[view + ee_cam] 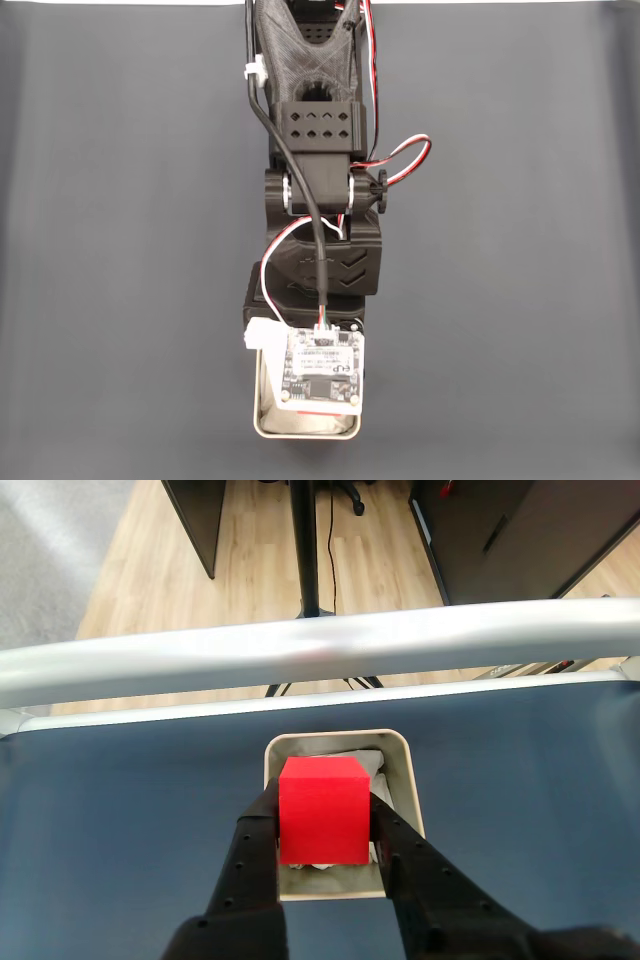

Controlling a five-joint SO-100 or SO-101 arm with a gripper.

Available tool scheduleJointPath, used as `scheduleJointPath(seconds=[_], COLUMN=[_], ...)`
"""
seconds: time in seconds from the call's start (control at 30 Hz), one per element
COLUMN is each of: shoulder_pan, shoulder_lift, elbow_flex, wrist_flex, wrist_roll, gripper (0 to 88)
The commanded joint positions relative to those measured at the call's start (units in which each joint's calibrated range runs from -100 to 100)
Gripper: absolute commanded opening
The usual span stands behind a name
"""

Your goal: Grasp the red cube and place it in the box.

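Black fingers (255,855) of the gripper (322,825) clamp the red cube (322,810) on both sides, holding it just over the box (405,770), likely for release. Cube and jaws cover most of the lining, so whether the cube touches it is unclear. Beyond, a metal rail (320,650) crosses before the floor.

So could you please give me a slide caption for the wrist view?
Jaws hold the red cube above the white-rimmed box on the dark mat.
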Motion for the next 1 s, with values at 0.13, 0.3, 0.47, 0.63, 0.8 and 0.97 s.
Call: scheduleJointPath(seconds=[0.13, 0.3, 0.47, 0.63, 0.8, 0.97], shoulder_pan=[0.72, 0.72, 0.72, 0.86, 0.94, 1.36], shoulder_lift=[-0.68, -0.33, 0.1, 0.53, 1.05, 1.05], elbow_flex=[-3.16, -3.16, -3.26, -3.53, -3.99, -4.44], wrist_flex=[-1.17, -1.25, -1.5, -1.75, -1.91, -1.66], wrist_roll=[0.39, 0.49, 0.54, 0.68, 0.73, 0.78], gripper=[2.6, 2.6, 2.6, 2.6, 2.7, 19.0])
